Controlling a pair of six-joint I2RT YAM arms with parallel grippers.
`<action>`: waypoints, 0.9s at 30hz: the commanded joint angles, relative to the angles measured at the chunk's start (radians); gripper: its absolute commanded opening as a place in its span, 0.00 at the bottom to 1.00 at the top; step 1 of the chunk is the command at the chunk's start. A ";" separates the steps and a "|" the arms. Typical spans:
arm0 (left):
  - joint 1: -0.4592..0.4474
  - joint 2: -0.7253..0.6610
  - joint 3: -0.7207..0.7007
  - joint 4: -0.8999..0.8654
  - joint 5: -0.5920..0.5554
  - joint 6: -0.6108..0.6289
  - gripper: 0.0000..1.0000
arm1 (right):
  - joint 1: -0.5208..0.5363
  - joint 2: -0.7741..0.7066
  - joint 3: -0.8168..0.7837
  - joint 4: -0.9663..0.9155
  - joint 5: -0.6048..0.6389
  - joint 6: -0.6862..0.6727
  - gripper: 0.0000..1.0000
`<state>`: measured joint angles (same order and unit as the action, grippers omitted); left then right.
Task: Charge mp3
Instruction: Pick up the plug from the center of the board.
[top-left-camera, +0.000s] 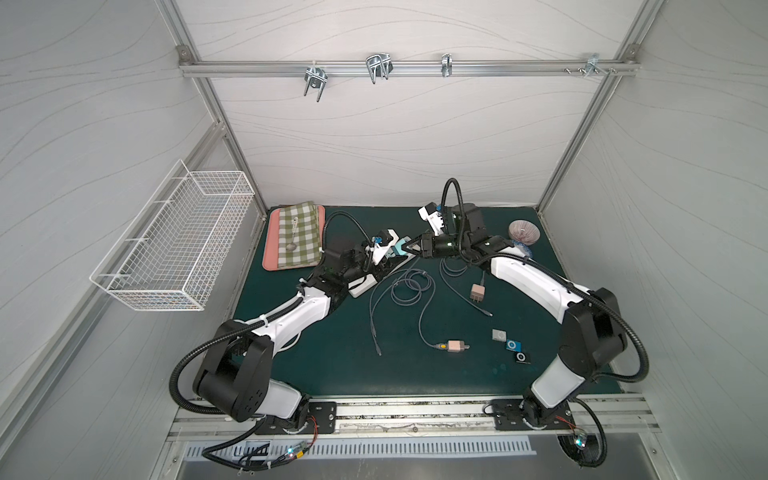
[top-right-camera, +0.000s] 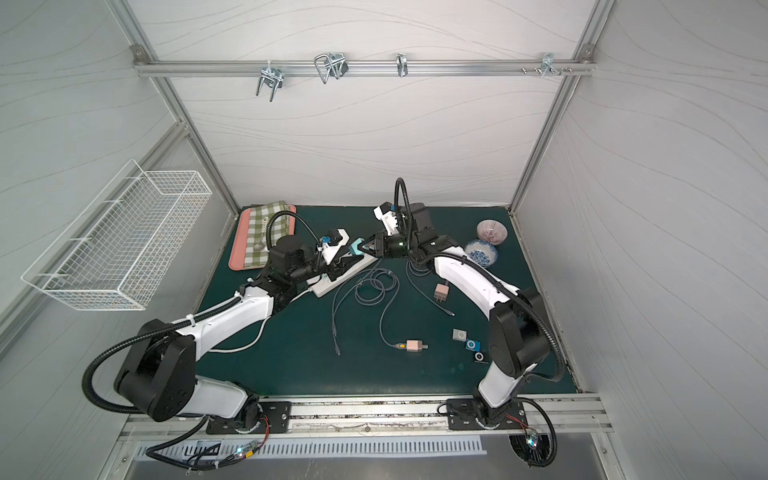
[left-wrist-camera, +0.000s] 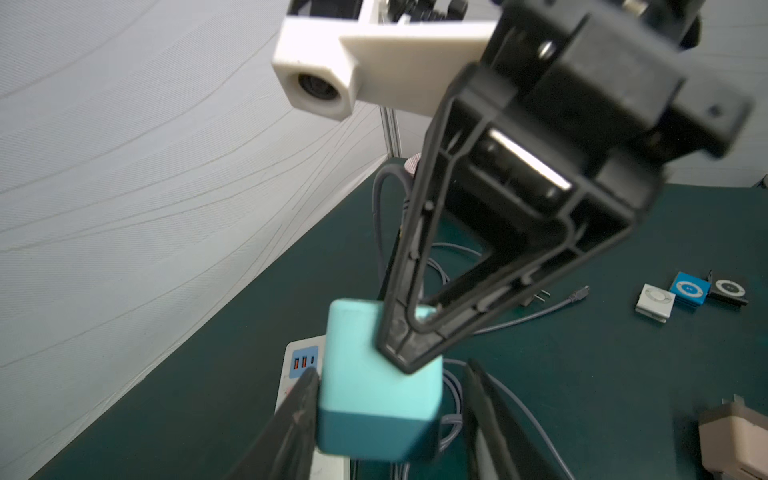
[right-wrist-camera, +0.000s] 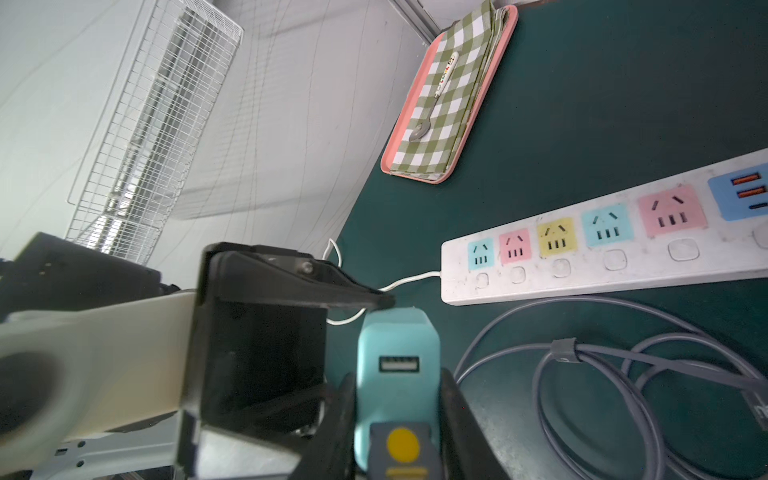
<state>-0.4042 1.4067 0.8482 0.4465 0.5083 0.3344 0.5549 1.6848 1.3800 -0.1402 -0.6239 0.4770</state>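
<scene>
Legible text: none. Spoon handle (right-wrist-camera: 445, 75), 10 o'clock: multicoloured lettering, too small to read. Blue mp3 player (left-wrist-camera: 688, 287), 4 o'clock: wheel symbols, blurred.

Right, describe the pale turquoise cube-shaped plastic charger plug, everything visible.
The pale turquoise cube-shaped plastic charger plug is a smooth, round-edged block with an empty USB port on one face. It hangs over the white power strip, prongs hidden. The right gripper is shut on it; one left gripper finger touches its side, the other stands clear.

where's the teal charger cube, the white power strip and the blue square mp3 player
teal charger cube (left-wrist-camera: 370, 374): left wrist view, lighter face
white power strip (right-wrist-camera: 590, 282): right wrist view, bare casing
blue square mp3 player (left-wrist-camera: 688, 287): left wrist view, control wheel
</scene>
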 joint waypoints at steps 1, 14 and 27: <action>0.071 -0.057 -0.007 -0.001 0.002 -0.081 0.50 | -0.010 0.049 0.063 -0.058 0.024 -0.072 0.16; 0.157 -0.088 -0.003 -0.204 0.055 0.015 0.51 | 0.005 0.124 0.125 -0.089 0.043 -0.108 0.17; 0.120 0.023 0.144 -0.350 0.154 0.104 0.50 | 0.076 0.147 0.199 -0.186 0.091 -0.268 0.17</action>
<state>-0.2626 1.4139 0.9279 0.1219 0.6411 0.3771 0.6140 1.8198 1.5391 -0.2825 -0.5488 0.2882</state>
